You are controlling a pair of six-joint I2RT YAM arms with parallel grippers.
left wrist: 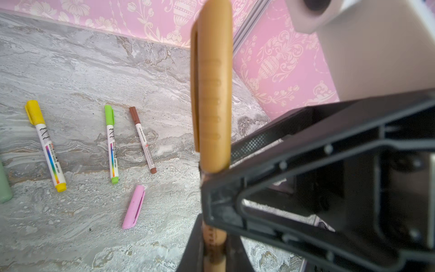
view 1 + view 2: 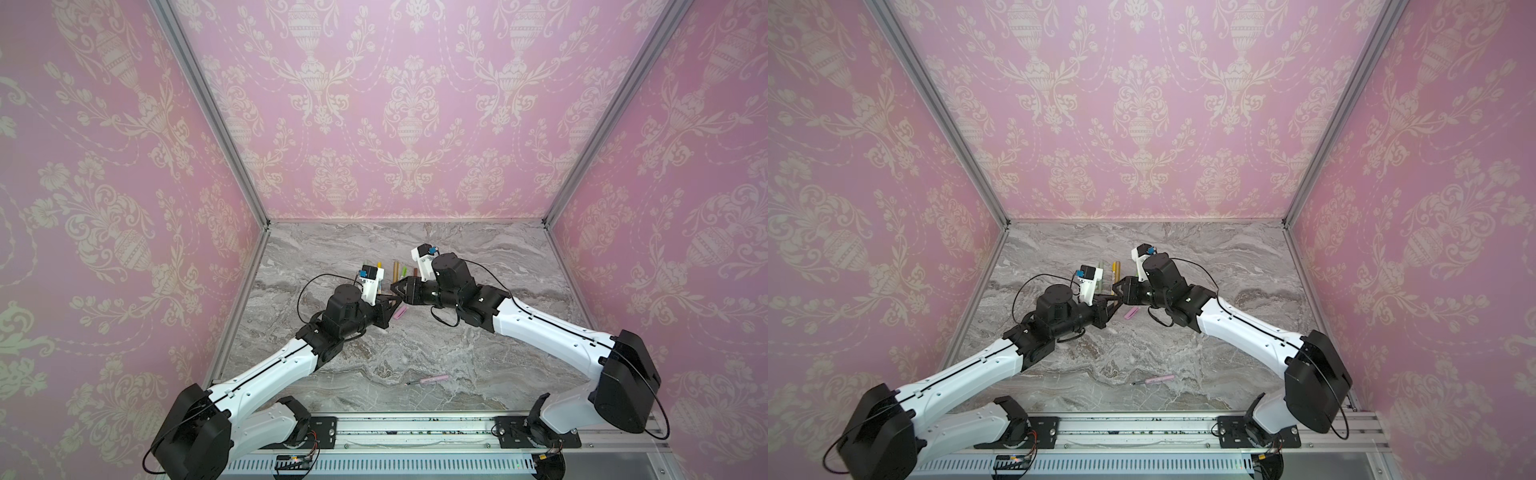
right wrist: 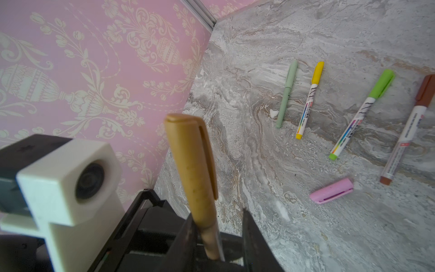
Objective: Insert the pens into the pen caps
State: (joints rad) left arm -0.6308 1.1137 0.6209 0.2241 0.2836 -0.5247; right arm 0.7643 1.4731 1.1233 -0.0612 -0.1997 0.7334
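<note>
Pincers meet over the worktop (image 2: 478,353), just beyond the pink cap (image 2: 401,312). Both arms reach inward with their forearms sloping toward each other. The left pincer (image 1: 214,237) is clamped on the barrel of the tan pen (image 3: 195,169). The right pincer (image 3: 217,219) stands parted around the same barrel, with one finger (image 3: 249,226) clear of it. The pen's long axis rises up and away from both pincers, with the tan cap (image 1: 211,89) on its far end. Beyond the pink cap lie four capped pens (image 3: 362,113), plain only in the wrist views. The uncapped pink pen (image 2: 428,379), on the pink cap's near side, appears in both top views alone.
</note>
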